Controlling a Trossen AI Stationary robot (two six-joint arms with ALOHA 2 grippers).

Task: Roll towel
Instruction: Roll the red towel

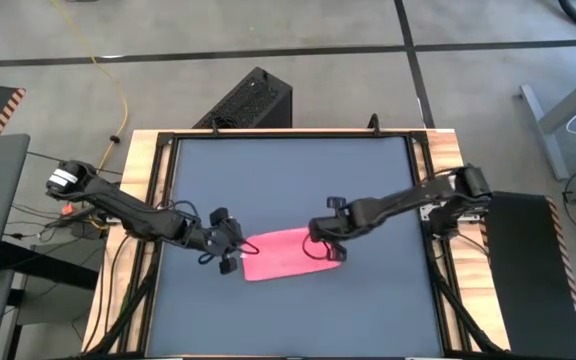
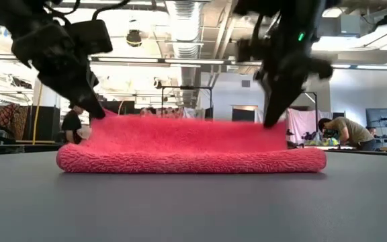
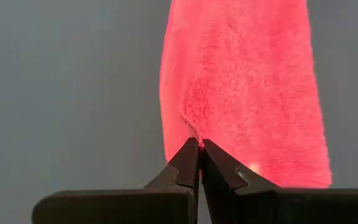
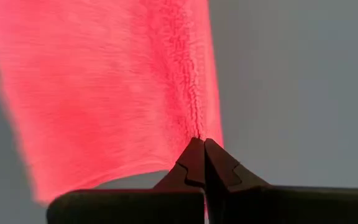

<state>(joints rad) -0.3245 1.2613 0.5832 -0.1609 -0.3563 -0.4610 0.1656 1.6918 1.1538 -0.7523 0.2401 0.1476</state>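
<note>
The towel [image 2: 191,149] lay near the middle of the dark table [image 1: 288,310], a pink-red fleecy cloth folded over on itself. In the low view its nearest edge was a thick rounded fold resting along the tabletop, and behind that fold the cloth rose as a lifted layer, highest at its two ends. From above it showed as a slanted band [image 1: 290,253], one end lower toward the left arm and the other higher toward the right arm. The pile looked nubbly and soft, with a stitched hem running along the edge in both wrist views.

The left gripper [image 3: 200,145] was pinched shut on the towel's edge [image 3: 241,93], its two dark fingertips pressed together with a small tuck of the hem caught between them. In the high view it [image 1: 234,250] sat at the left end of the cloth, and in the low view it [image 2: 97,109] held that end raised off the table.

The right gripper [image 4: 202,144] was likewise closed tight on the hem [image 4: 117,87] at the other end, fingertips meeting on the fabric. From above it [image 1: 330,246] stood at the right end, and in the low view it [image 2: 272,119] held that corner up.

Beyond the table, people [image 2: 347,132] were at work in the room.
</note>
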